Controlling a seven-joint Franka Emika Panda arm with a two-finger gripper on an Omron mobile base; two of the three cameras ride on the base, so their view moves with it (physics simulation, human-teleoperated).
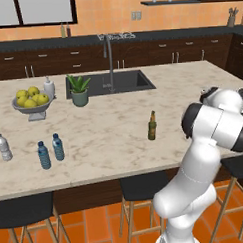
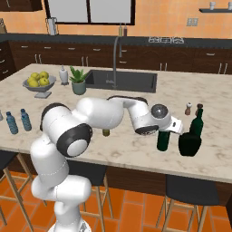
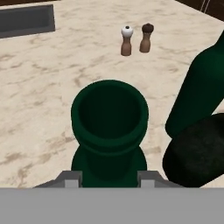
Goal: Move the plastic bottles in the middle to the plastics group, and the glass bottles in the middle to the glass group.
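The gripper (image 3: 109, 177) is clenched on the neck of the green wine bottle (image 2: 163, 139), which is stood near the counter's (image 1: 192, 85) front edge just beside the glass group (image 2: 190, 136); whether they touch cannot be told. The amber bottle (image 1: 152, 126) is stood mid-counter. Three plastic bottles (image 1: 44, 155) are seen toward the left end. A bowl (image 1: 33, 108) is filled with yellow-green fruit (image 1: 32, 96).

Bright, even render; faint shadows
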